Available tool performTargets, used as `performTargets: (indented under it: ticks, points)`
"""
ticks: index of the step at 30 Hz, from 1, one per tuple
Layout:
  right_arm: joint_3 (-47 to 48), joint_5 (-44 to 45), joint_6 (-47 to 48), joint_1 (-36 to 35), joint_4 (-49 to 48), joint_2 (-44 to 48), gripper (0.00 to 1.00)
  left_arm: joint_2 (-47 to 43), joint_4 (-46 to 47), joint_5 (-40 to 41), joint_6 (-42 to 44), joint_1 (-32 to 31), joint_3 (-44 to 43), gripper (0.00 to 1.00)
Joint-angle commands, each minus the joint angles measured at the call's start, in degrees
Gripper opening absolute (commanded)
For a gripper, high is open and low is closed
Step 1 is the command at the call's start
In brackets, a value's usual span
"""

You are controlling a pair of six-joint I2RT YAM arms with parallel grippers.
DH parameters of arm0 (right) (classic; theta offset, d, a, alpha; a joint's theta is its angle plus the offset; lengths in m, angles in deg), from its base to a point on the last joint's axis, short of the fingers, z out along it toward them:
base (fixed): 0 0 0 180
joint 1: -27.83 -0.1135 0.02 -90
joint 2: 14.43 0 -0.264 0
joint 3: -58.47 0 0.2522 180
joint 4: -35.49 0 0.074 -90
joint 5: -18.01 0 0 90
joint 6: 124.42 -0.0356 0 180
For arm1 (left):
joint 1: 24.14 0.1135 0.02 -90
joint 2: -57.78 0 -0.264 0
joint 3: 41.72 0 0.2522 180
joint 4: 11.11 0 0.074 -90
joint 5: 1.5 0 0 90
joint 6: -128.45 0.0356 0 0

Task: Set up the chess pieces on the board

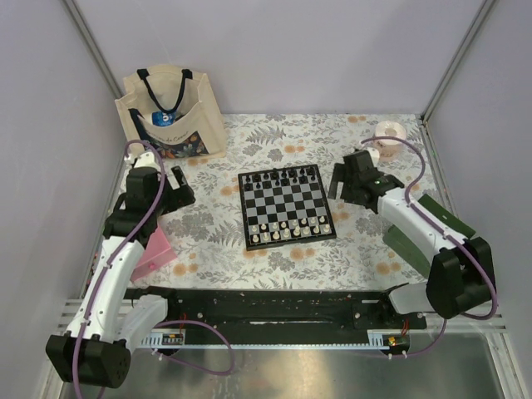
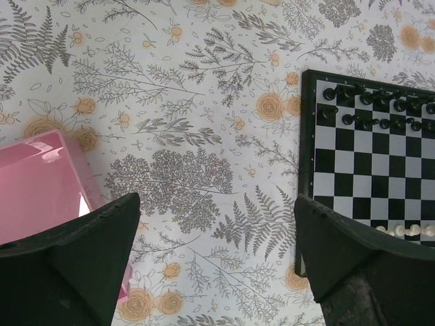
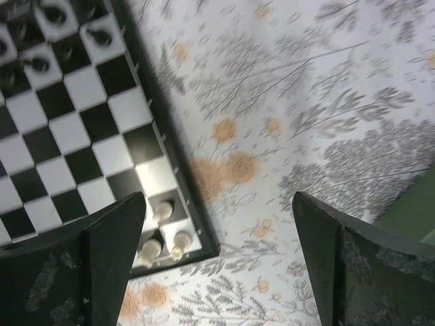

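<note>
The chessboard (image 1: 287,206) lies mid-table on the flowered cloth. Black pieces (image 1: 278,178) fill its far two rows, cream-white pieces (image 1: 291,230) its near two rows. My left gripper (image 1: 180,189) is open and empty, well left of the board; in its wrist view the gripper (image 2: 217,224) hangs over bare cloth with the board's left edge (image 2: 307,136) and black pieces (image 2: 367,109) at right. My right gripper (image 1: 339,181) is open and empty just right of the board; in its wrist view the gripper (image 3: 219,224) sits over cloth beside the board's corner (image 3: 204,238), with white pieces (image 3: 163,234) there.
A cream tote bag (image 1: 170,112) stands at the back left. A pink box (image 1: 154,249) lies by the left arm, also in the left wrist view (image 2: 37,183). A white tape roll (image 1: 389,133) sits back right. A green box lies at the right.
</note>
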Motion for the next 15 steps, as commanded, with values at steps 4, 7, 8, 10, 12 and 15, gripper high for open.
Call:
performTargets:
  ticks: [4, 7, 8, 10, 12, 15]
  points:
    - [4.8, -8.3, -3.5, 14.3, -4.9, 4.1, 1.0, 1.9, 3.2, 4.1, -8.0, -0.4, -2.3, 0.99]
    - [3.9, -16.0, -6.5, 19.3, -9.4, 4.8, 0.99, 3.2, 6.0, 5.6, -11.4, -0.6, -1.8, 0.99]
    - [4.2, -16.5, -6.1, 20.0, -9.9, 4.7, 0.99, 3.5, 7.2, 6.4, -11.9, -0.7, -1.6, 0.99]
    - [5.4, -16.5, -2.8, 20.1, -9.1, 4.6, 1.0, 3.6, 8.5, 8.5, -13.2, -0.9, -1.8, 0.99]
    - [4.8, -15.0, -0.1, 20.1, -9.0, 6.1, 1.0, 3.3, 10.0, 11.3, -13.4, -1.5, -1.7, 0.99]
    - [-0.1, -11.9, 1.6, 20.1, -14.9, 10.4, 1.0, 3.0, 11.0, 18.4, -14.8, -3.2, -1.3, 0.99]
